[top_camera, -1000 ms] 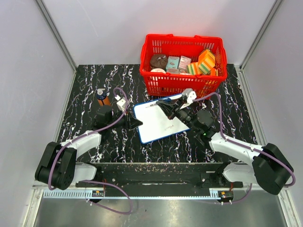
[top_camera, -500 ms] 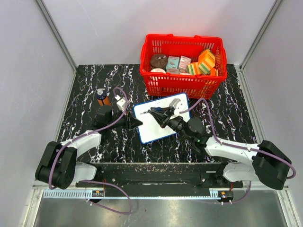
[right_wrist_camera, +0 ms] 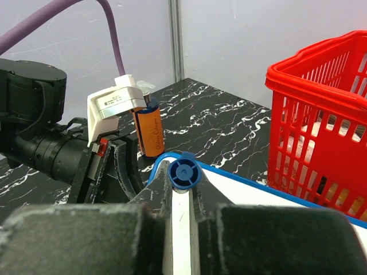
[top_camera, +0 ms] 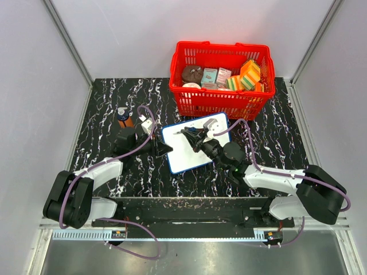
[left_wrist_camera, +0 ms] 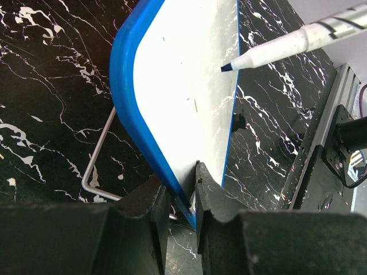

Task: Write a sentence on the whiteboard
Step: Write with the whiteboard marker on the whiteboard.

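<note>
- left gripper (top_camera: 162, 149) is clamped on the near corner edge of the flat white blue-framed whiteboard (top_camera: 192, 159); fingers (left_wrist_camera: 209, 197) pinch the blue rim and the board runs straight ahead of them
- bent thin metal wire stand (left_wrist_camera: 90, 172) sits under the board, left of those fingers, on the black marbled table (top_camera: 109, 97)
- right gripper (top_camera: 196, 137) is closed on a white blue-tipped marker (left_wrist_camera: 287, 43); its blue end cap sits between the jaws
- marker tip is over the board's near half as seen from the left gripper; can't tell contact
- red plastic basket (right_wrist_camera: 321, 109) is ahead-right of the right gripper, orange labelled bottle (right_wrist_camera: 150, 130) ahead-left
</note>
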Tool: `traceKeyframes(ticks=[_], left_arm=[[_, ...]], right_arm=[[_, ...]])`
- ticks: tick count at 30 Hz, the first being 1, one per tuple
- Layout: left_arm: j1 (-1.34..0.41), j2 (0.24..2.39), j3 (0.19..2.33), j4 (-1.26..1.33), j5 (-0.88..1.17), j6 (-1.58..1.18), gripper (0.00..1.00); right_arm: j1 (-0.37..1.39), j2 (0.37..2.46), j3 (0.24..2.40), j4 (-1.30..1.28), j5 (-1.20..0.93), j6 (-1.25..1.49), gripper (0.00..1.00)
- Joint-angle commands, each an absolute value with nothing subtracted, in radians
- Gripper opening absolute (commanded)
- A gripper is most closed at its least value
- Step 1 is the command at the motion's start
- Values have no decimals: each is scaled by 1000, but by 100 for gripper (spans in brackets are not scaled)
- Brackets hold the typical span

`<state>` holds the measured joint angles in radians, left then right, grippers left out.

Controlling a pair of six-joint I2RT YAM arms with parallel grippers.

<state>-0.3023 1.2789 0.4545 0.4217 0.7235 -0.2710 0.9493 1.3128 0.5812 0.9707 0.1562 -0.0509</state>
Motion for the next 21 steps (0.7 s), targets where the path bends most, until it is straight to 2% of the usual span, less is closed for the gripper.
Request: traceKeyframes(ticks=[1,21], left_arm=[[-293,1302,469,434,635,-149,0],[-295,1304,471,434,641,-147,0]], right_arm=[[957,1328,595,1054,183,-66,0],[957,1385,620,1066,164,-41,0]])
